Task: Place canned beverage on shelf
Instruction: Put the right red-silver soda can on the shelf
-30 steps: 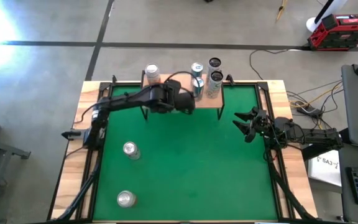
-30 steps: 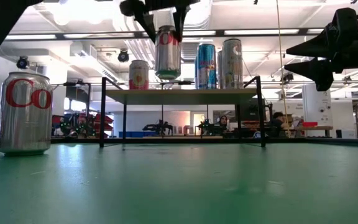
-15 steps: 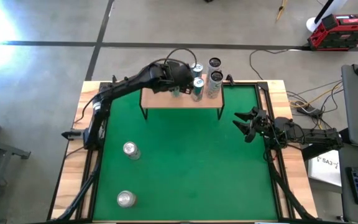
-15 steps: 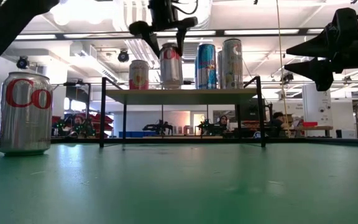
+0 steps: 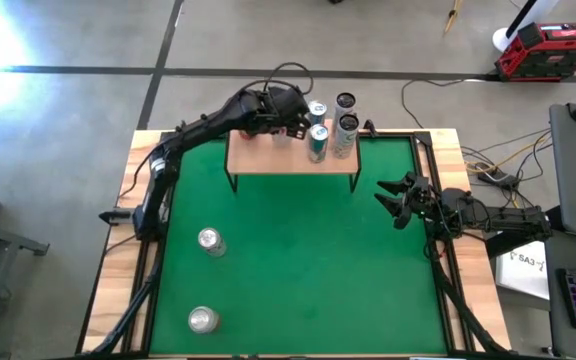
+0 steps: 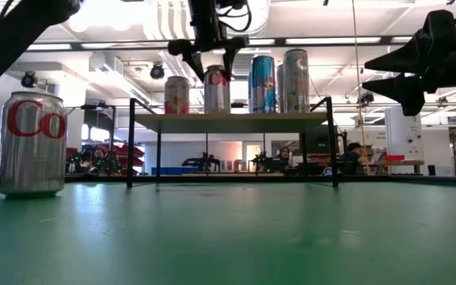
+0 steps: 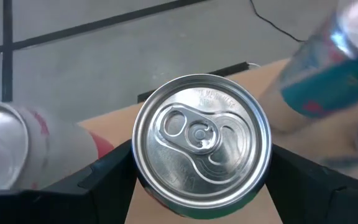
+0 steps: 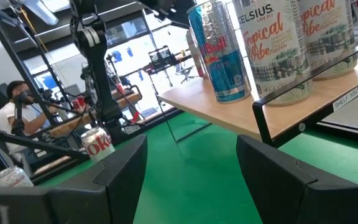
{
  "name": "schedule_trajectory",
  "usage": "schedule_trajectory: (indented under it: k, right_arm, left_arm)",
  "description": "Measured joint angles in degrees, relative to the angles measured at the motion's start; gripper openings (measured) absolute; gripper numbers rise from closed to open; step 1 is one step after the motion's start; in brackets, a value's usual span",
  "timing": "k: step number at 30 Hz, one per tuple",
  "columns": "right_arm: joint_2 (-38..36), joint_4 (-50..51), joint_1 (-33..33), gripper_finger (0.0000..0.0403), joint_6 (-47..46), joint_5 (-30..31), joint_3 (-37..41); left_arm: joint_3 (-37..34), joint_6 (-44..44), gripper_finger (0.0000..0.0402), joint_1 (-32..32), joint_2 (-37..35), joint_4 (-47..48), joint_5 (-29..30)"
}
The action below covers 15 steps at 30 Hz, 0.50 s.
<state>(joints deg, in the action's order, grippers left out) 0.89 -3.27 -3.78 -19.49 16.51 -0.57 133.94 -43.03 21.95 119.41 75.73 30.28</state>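
Note:
A silver can with red print [image 6: 216, 93] stands on the wooden shelf [image 6: 228, 121] at the table's far edge, next to a red-and-white can [image 6: 176, 95], a blue can [image 6: 263, 83] and tall pale cans [image 6: 295, 79]. My left gripper [image 6: 214, 67] reaches over the shelf [image 5: 268, 160] from above and is shut on the silver can, whose top fills the left wrist view [image 7: 201, 134]. My right gripper [image 5: 398, 200] hovers open and empty at the table's right edge. My left gripper pinches the silver can by its side walls just below the top rim [image 7: 139, 152], one finger [image 7: 104, 177] on each side. The fingers come from above, pointing down. The can is upright, and its bottom [image 6: 216, 111] rests on the shelf top.
Two more cans stand on the green mat at the near left [image 5: 209, 241] [image 5: 203, 319]; one looms large in the low view [image 6: 30, 142]. The shelf's black legs [image 6: 131, 146] stand on the mat. The mat's middle and right lie bare.
My left gripper has carried the silver can toward the table's far edge, from over the shelf's front to among the other cans. It has also lowered the can. The can was clear above the shelf top and now stands on it, upright throughout.

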Motion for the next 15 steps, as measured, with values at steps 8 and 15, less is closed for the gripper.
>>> schedule_trajectory:
  k: [8, 15]
  right_arm:
    - [0.0, 0.0, 0.0, 0.0238, 0.0, 0.0, 0.0]
    - [0.0, 0.0, 0.0, 0.0238, 0.0, 0.0, 0.0]
  left_arm:
    - [-0.1, 2.7, 0.0292, 2.8, 0.0, -3.6, -2.4]
    - [-0.5, 3.6, 0.0300, 3.7, 0.3, -4.7, -2.5]
